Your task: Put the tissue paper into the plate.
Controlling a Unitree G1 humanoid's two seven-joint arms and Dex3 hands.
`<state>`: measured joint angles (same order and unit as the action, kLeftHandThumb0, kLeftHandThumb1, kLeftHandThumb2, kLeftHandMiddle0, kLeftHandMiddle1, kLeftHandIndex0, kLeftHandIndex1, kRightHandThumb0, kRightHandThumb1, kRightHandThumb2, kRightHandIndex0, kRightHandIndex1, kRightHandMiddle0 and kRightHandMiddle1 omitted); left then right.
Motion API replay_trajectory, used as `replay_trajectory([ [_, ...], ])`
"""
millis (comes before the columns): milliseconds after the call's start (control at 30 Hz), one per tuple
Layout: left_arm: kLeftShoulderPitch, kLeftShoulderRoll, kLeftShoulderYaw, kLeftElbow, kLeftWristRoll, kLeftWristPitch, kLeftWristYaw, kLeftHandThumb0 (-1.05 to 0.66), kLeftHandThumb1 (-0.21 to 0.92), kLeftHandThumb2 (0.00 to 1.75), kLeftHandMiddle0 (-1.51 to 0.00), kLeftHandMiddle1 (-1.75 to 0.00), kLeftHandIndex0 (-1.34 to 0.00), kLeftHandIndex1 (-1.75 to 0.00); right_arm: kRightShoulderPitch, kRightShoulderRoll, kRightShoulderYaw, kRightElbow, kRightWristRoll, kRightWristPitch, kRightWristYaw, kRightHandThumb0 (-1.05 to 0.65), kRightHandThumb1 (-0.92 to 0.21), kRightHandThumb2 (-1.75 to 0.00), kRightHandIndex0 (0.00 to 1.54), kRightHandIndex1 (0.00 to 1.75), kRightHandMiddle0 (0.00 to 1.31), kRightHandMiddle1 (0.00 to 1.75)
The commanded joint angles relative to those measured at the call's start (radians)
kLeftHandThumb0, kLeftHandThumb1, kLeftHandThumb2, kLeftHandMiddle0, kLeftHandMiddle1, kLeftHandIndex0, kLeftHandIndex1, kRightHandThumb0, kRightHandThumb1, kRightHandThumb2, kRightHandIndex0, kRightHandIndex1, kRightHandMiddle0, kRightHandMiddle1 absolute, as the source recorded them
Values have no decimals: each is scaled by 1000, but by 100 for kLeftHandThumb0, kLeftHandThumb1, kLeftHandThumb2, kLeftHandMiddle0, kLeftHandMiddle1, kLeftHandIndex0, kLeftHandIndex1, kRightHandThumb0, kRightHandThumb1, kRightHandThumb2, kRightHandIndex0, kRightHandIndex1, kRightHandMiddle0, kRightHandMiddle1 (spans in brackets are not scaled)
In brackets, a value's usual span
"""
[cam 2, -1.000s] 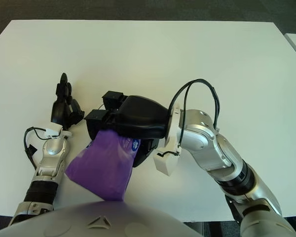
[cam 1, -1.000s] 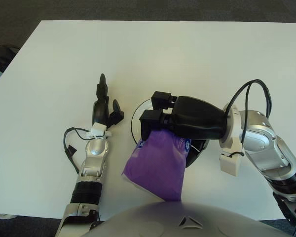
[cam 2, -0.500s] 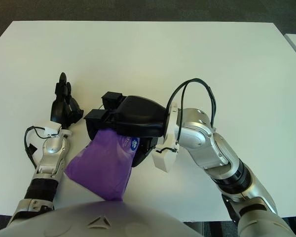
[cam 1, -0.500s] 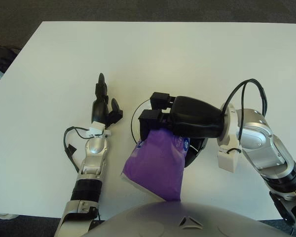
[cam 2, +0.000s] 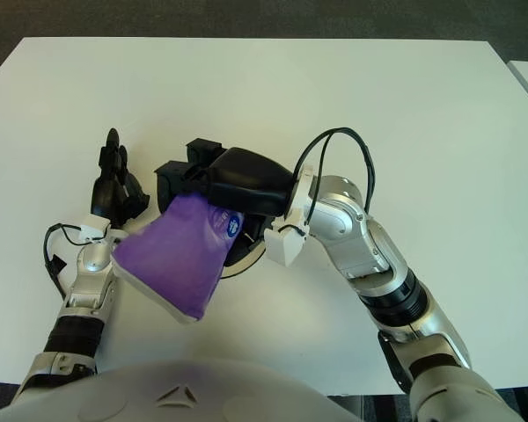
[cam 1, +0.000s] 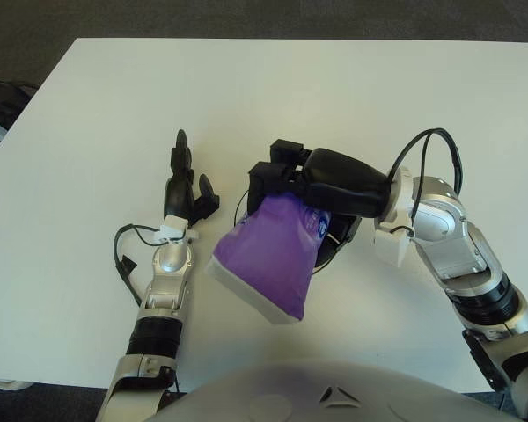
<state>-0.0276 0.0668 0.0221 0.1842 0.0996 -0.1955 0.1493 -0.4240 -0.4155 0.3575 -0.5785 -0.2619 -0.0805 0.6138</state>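
In the left eye view, the purple tissue paper pack [cam 1: 277, 251] is gripped at its upper end by the right robot hand [cam 1: 286, 176] and hangs tilted over the cream-white plate [cam 1: 339, 242], which is mostly hidden on the white bench [cam 1: 352, 97]; the pack is judged light and soft, so a hold on the upper end seems enough. In the right eye view, a small round blue label [cam 2: 229, 223] is seen near the top of the pack, but its writing cannot be read, and the left robot hand [cam 2: 114, 189] is shown just to the left of the pack with fingers relaxed and nothing held.
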Motion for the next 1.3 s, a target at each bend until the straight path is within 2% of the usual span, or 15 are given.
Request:
replay_trajectory([
  [0, 106, -14, -20, 81, 39, 48, 18, -92, 92, 100, -6, 0, 0, 0, 11, 41, -2, 4, 1, 45, -29, -45, -39, -122, 116, 175, 55, 175],
  [167, 112, -14, -24, 73, 55, 52, 31, -92, 92, 100, -8, -1, 0, 0, 3, 71, 1, 28, 6, 65, -38, -45, -40, -121, 118, 175, 54, 175],
  [567, 117, -9, -27, 66, 68, 64, 35, -91, 92, 99, -9, -2, 0, 0, -14, 84, -9, 107, -5, -60, -77, -45, -39, -123, 118, 175, 55, 175],
  [1267, 116, -1, -25, 98, 68, 16, 38, -88, 92, 102, -9, -1, 0, 0, -31, 88, -18, 164, 17, -66, -68, -46, -33, -129, 110, 175, 59, 175],
])
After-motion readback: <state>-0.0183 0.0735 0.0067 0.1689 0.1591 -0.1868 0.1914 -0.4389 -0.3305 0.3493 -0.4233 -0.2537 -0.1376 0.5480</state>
